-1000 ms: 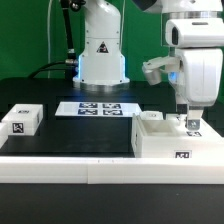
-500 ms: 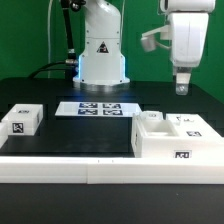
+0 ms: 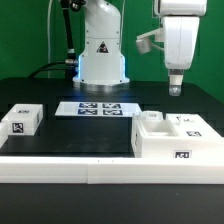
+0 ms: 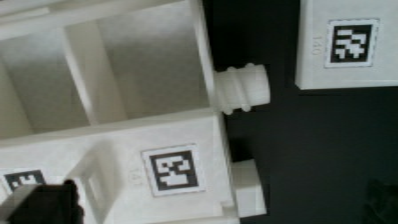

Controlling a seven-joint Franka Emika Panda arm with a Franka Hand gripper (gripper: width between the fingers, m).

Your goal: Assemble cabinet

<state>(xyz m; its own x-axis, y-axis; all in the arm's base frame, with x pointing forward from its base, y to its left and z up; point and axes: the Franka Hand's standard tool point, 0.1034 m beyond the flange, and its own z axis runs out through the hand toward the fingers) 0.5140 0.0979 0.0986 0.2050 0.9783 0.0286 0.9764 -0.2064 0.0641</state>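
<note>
The exterior view shows the gripper [image 3: 175,87] hanging clear above the cabinet [image 3: 168,136]. The cabinet sits on the black table [image 3: 70,140] at that view's right, near the front edge, with a small block [image 3: 22,120] well apart on the left and the marker board [image 3: 98,108] further back; the fingers are apart. The wrist view shows the cabinet's open compartments [image 4: 107,70], a round peg [image 4: 244,85] on its side and a tag [image 4: 169,168], while behind the table stand the arm's base [image 3: 102,50] and a green backdrop [image 3: 25,30].
</note>
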